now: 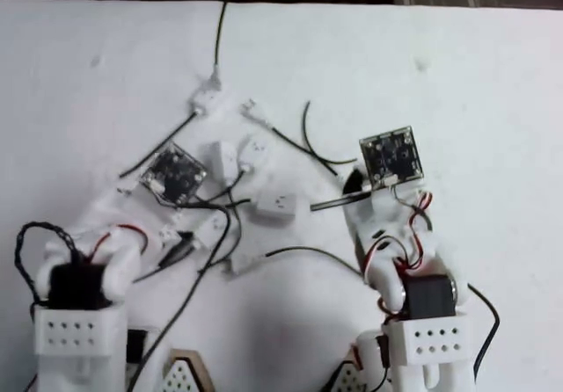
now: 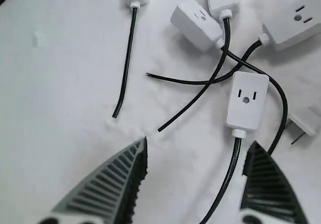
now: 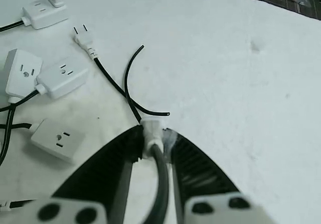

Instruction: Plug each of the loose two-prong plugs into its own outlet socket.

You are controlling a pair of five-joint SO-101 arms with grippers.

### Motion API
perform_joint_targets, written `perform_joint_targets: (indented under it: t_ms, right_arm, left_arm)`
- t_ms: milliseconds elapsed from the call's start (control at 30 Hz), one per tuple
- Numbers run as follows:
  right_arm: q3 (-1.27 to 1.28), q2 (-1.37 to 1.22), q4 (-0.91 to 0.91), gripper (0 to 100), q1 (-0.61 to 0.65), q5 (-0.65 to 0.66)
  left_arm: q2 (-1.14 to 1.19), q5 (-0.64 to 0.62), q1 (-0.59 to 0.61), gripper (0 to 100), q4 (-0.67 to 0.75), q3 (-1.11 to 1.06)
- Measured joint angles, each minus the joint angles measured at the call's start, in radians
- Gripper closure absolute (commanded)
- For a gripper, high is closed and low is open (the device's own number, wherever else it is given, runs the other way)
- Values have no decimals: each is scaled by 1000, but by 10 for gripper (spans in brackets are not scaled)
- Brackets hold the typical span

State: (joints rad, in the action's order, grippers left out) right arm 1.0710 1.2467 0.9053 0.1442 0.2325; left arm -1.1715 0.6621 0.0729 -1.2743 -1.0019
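A: Right gripper (image 3: 152, 132)?
B: Clamped narrow on a white two-prong plug with black cord (image 3: 150, 126), at three o'clock of the white square socket block (image 1: 275, 204).
A: Left gripper (image 2: 198, 148)?
B: Spread wide, holding nothing, just short of a white oblong socket (image 2: 246, 101); seemingly at eight o'clock of it, though murky from overhead.
A: Anything loose?
B: Second white two-prong plug (image 3: 83, 35), lying free on the white surface (image 3: 251, 83), twelve o'clock of that block.

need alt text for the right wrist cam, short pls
The right gripper is shut on a white plug with a black cord, over a white table. Beyond it lie a loose two-prong plug and four white outlet sockets, one with a plug in it.
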Motion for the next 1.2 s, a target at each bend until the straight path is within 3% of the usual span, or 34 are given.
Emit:
perform_joint_targets:
  t_ms: [400,833,1000,1200]
  right_arm:
    - [11,0,0,981,35,0]
    - [11,0,0,981,44,0]
    - [11,0,0,981,44,0]
    - [17,0,0,981,44,0]
  left_arm:
    - [0,2,-97,694,290,-295]
    - [5,-69,-48,695,359,-298]
    - [153,-71,-48,695,359,-226]
    - [509,-71,-44,695,359,-29]
